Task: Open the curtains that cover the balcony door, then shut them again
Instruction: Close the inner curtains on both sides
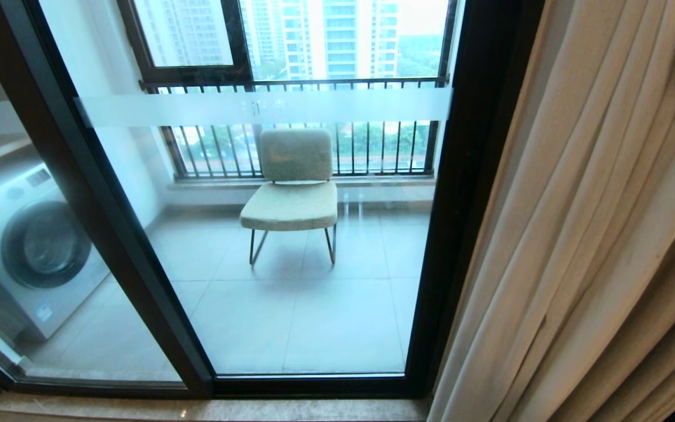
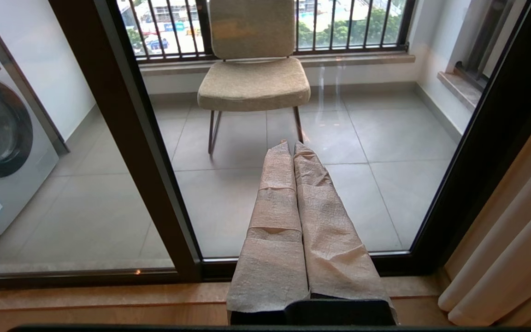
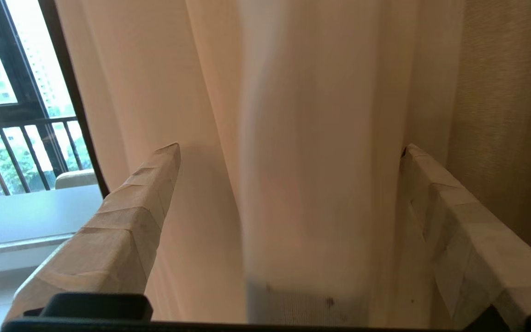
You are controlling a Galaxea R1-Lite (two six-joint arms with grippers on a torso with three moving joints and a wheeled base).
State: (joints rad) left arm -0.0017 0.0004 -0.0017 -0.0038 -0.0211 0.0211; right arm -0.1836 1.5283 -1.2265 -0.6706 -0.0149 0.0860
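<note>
Now the right gripper [image 3: 288, 152] has its jaws spread around folds of the curtains [image 3: 302, 138].

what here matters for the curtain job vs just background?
Job:
- curtains, bunched beside the door
- balcony door, glass uncovered
- right gripper, fingers open around a curtain fold
- left gripper, shut, parked facing the glass

Background:
- chair on the balcony
- washing machine
- window railing
</note>
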